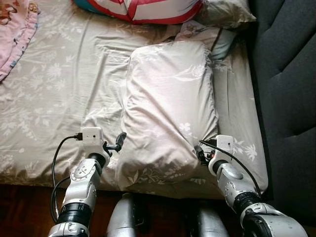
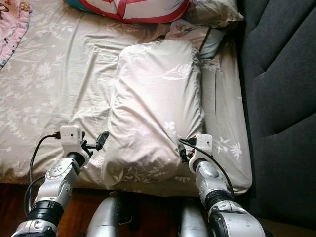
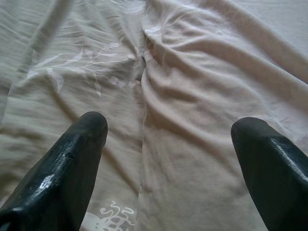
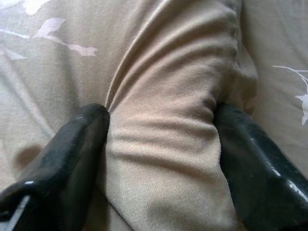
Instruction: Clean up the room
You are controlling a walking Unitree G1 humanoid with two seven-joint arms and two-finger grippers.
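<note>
Right gripper (image 4: 161, 144) clamped on the pillow's (image 1: 170, 108) near corner, left gripper (image 3: 168, 144) spread wide at its other near corner.

Both arms reach forward low at 5 and 7 o'clock, wrists bent in toward the pillow, which lies lengthwise on the bed sheet (image 1: 59, 89) toward 12 o'clock. Judging from this, tidying is at an early stage: 1 corner is gripped, the left fingers (image 3: 72, 159) have yet to close, and the pink cloth (image 1: 15, 34) at 10 o'clock and striped cushion (image 1: 143, 10) at 12 remain.
</note>
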